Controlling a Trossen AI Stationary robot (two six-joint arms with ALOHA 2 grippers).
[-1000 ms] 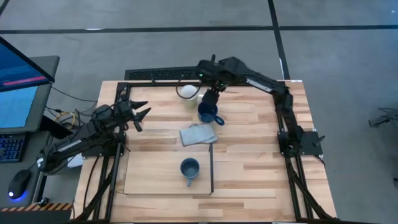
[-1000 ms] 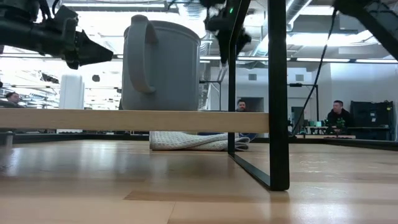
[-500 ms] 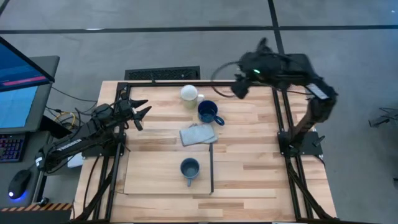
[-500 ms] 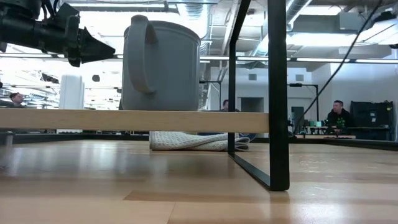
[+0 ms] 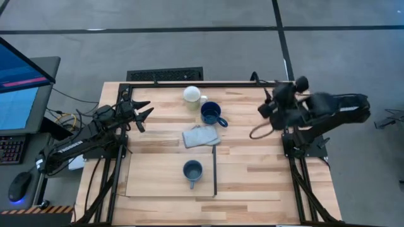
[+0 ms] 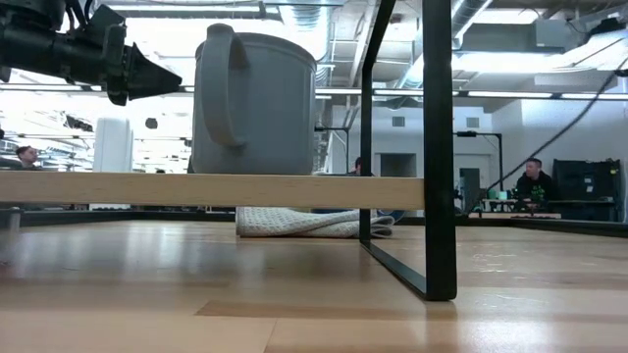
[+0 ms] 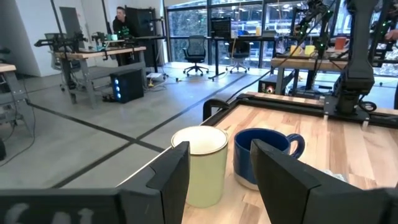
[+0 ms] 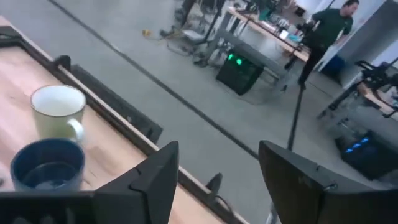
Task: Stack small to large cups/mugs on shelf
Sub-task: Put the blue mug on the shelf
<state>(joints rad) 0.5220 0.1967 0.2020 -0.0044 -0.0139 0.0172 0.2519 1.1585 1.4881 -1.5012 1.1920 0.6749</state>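
High view: showed small slate grey-blue mug (image 5: 192, 170) upright on pale plywood shelf (image 5: 151, 176); cream-white mug (image 5: 192, 95) just beside dark navy mug (image 5: 211, 114) on striped wooden desk (image 5: 252, 157).

Wrist views: showed left hand (image 7: 217, 171) and right hand (image 8: 214, 171) both spread, empty.

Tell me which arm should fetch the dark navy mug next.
Likely the left. Its open tool hovers over the table, facing the dark navy handled mug beside the cream-white mug. The right tool, also open, sits at the table's right edge, angled away.
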